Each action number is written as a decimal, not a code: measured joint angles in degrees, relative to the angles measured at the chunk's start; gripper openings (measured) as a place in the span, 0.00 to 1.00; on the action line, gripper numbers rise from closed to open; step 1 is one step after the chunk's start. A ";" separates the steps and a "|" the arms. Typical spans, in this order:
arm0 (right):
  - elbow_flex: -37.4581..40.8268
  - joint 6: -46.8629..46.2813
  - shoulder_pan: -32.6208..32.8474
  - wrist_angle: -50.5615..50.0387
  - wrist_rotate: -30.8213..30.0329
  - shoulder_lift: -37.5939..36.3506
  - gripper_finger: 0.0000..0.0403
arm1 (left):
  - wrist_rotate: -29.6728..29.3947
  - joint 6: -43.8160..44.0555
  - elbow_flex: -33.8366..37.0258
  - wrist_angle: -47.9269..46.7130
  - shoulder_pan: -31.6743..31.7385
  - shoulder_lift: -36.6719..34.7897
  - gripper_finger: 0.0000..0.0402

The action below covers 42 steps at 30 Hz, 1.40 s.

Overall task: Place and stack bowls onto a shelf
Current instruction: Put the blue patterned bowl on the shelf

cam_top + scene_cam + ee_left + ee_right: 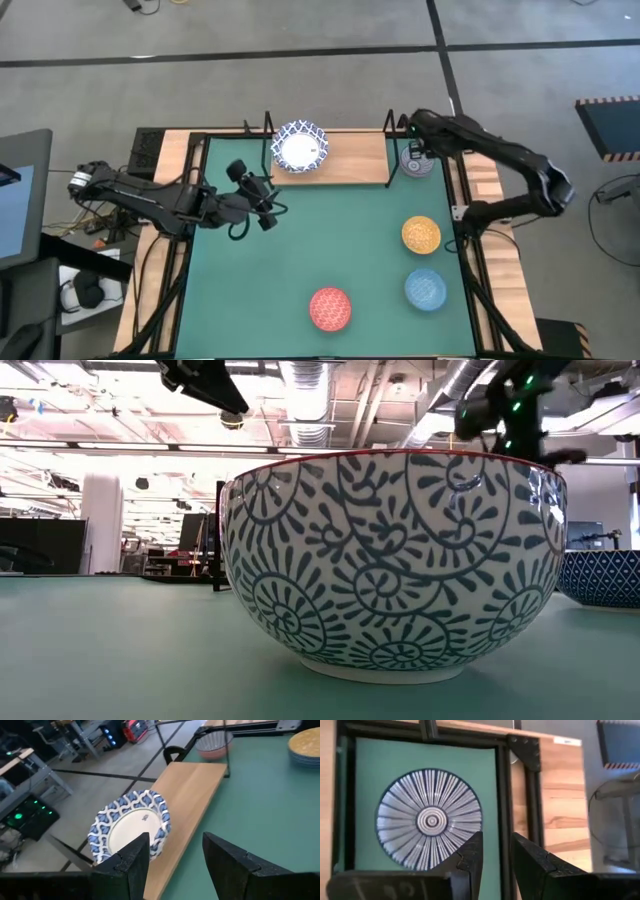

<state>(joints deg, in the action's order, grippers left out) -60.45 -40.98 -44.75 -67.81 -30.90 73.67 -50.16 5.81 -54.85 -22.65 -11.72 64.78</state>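
Observation:
A white bowl with a blue patterned rim [297, 148] [131, 825] sits on the left end of the wooden shelf board [350, 160] [195, 795]. My left gripper [262, 195] [175, 865] is open, just short of the shelf on its near side, facing that bowl. The grey-blue bowl [417, 160] [430, 820] rests on the mat in the far right corner. My right gripper [415, 150] [496, 855] hovers open over its rim. The yellow-orange [421, 235], light blue [426, 289] and red [330, 308] [390, 560] bowls stand on the mat.
The shelf's black wire posts [267, 130] [390, 150] stand at its ends. A black frame rail [502, 795] runs close beside the grey-blue bowl. The middle of the green mat [330, 240] is bare. The right half of the shelf board lies bare.

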 joint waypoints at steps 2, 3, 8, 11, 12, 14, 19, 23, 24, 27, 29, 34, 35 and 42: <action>0.00 1.70 -2.33 0.47 1.07 3.12 0.30 | 0.03 1.27 0.00 -2.07 0.49 -0.01 0.42; 0.00 1.80 -3.28 0.03 1.12 4.78 0.30 | 0.05 1.58 0.00 -3.17 0.68 -0.01 0.42; -0.31 -2.43 -2.06 -3.49 -3.78 10.77 0.30 | 0.42 2.24 -0.04 -6.02 1.97 0.05 0.42; -0.32 -2.53 -1.16 -2.77 -2.18 12.85 0.30 | 1.90 4.16 0.00 -12.41 1.97 0.34 0.42; -0.33 -2.42 -0.80 -2.17 -1.80 13.46 0.30 | 1.29 4.99 0.00 -12.75 2.07 0.55 0.42; -0.33 -2.11 -0.41 -0.70 -0.92 14.66 0.30 | -1.28 6.90 0.00 -13.01 2.40 0.52 0.42; 0.81 -2.98 -0.87 1.28 1.03 16.89 0.31 | -0.86 7.61 0.00 -13.25 2.23 0.54 0.42; 4.76 -5.20 -3.07 7.14 2.82 16.67 0.31 | -0.29 9.84 0.00 -15.79 2.11 0.48 0.42; 6.01 -5.68 -3.72 9.12 3.82 16.24 0.31 | -0.17 10.43 0.00 -16.55 2.03 0.49 0.42; 8.69 -5.99 -5.00 12.57 5.31 15.10 0.31 | -0.05 12.68 0.00 -19.01 1.96 0.47 0.42; 9.47 -6.11 -5.00 13.31 6.82 14.84 0.31 | -0.08 13.62 0.00 -19.91 2.00 0.47 0.42; 11.30 -6.14 -5.89 16.12 8.72 12.89 0.31 | -0.25 14.35 0.00 -20.48 1.96 0.47 0.42; 11.54 -6.14 -5.94 15.95 8.62 12.81 0.31 | -0.35 14.35 0.00 -20.50 1.98 0.47 0.42; 12.52 -5.96 -5.15 16.43 8.33 9.92 0.31 | -1.54 14.46 0.00 -20.46 1.98 0.47 0.42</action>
<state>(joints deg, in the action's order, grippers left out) -47.92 -46.93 -49.91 -51.38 -22.57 83.59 -51.70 20.27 -54.85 -43.11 -9.74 65.25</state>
